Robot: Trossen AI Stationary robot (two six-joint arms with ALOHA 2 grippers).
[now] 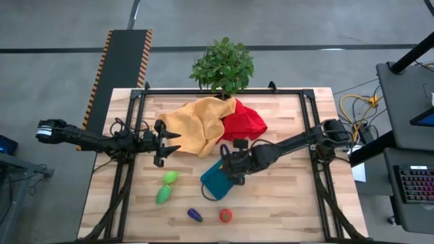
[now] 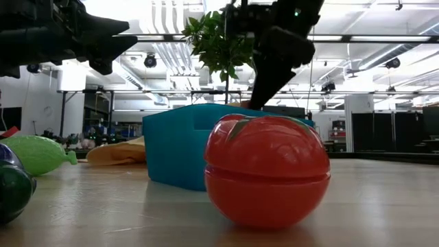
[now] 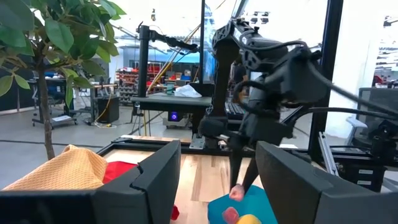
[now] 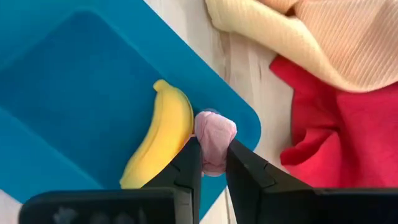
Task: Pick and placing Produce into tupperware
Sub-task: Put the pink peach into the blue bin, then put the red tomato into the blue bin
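Bright overhead ceiling lights glare in the low view; the near tomato (image 2: pixel 266 171) looks hard

Two dark, slender jointed arms are fitted with black cabling; each gripper, left (image 1: pixel 173 141) and right (image 4: pixel 213 163), is formed of two black angular fingers.

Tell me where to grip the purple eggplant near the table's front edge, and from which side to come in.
Grip the purple eggplant across its narrow middle, coming straight down from above. It lies flat on the bare table, long axis slanting, so the fingers should straddle that axis. The red tomato sits apart on one side and the green pieces farther off, so there looks to be room to descend.
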